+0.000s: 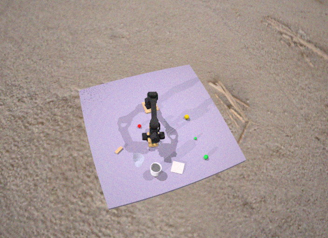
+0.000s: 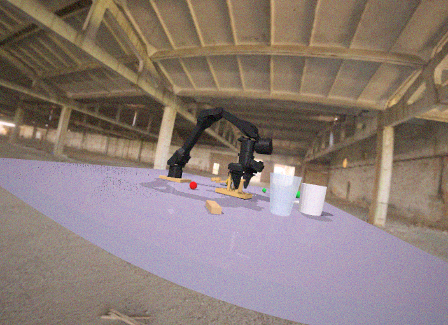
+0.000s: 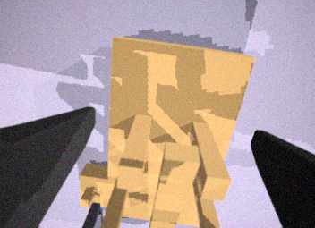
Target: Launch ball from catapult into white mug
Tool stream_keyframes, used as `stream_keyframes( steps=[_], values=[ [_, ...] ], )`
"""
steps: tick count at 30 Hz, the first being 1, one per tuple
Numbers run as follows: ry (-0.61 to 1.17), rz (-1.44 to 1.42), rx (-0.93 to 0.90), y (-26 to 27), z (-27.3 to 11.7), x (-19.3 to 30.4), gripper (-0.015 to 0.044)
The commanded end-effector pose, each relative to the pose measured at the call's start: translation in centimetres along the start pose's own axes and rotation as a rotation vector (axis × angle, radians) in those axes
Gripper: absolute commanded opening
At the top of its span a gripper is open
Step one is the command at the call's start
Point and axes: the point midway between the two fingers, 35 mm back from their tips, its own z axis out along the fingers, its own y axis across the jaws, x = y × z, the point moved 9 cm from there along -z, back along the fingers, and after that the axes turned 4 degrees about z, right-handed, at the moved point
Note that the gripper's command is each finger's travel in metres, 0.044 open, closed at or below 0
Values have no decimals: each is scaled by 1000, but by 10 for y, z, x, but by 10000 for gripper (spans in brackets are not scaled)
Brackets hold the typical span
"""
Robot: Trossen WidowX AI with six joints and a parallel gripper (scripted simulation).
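Observation:
The wooden catapult (image 1: 153, 144) (image 2: 231, 194) (image 3: 130, 90) stands on the lilac table, its base end towards the white mug (image 1: 155, 173) (image 2: 312, 198). My gripper (image 2: 240, 186) (image 3: 174, 126) is open and empty, pointing down, with its fingers on either side of the catapult's frame, low over the base. A red ball (image 1: 139, 126) (image 2: 193, 185) lies on the table beside the catapult, towards the arm's base. The mug stands upright beyond the catapult. The catapult's spoon end is outside the wrist view, and the arm covers much of the catapult in the top view.
A clear cup (image 1: 138, 159) (image 2: 284, 194) stands beside the mug, and a white tile (image 1: 177, 167) lies on its other side. A wooden block (image 1: 119, 150) (image 2: 214, 207) lies near the cup. A yellow ball (image 1: 186, 116), a small green ball (image 1: 195, 138) and a larger green ball (image 1: 205, 157) lie farther off.

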Motion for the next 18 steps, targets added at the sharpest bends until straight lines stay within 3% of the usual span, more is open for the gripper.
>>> stream_keyframes(
  steps=[1, 11, 18],
  values=[
    [0, 0, 0, 0, 0, 0, 414],
    [0, 0, 0, 0, 0, 0, 151],
    [0, 0, 0, 0, -2, 0, 85]
  ],
)
